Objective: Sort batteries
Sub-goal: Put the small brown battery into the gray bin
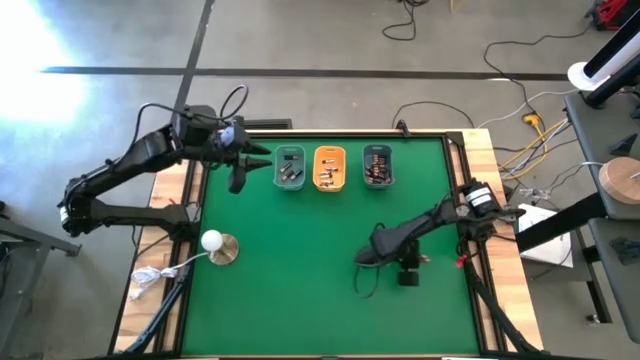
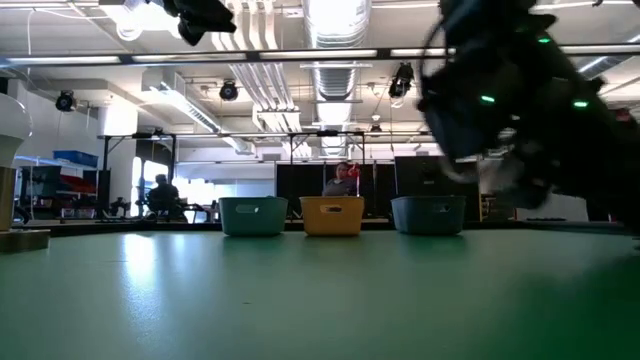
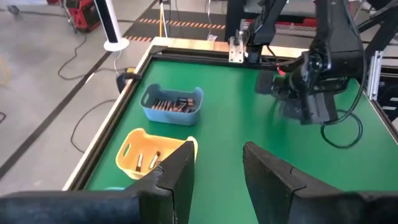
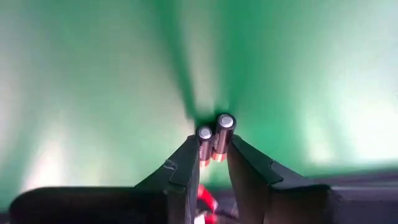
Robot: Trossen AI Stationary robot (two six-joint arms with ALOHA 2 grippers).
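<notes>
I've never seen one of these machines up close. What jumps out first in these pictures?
The right gripper is low over the green table, its two fingers closed around two small batteries standing side by side. Three small trays in a row along the table's far edge already hold batteries. The left gripper hangs open above them, holding nothing.

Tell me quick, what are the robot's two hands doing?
Left gripper: open, empty, high up by the teal plastic tray.
Right gripper: fingers closing around two small black and copper cylindrical batteries.
</notes>
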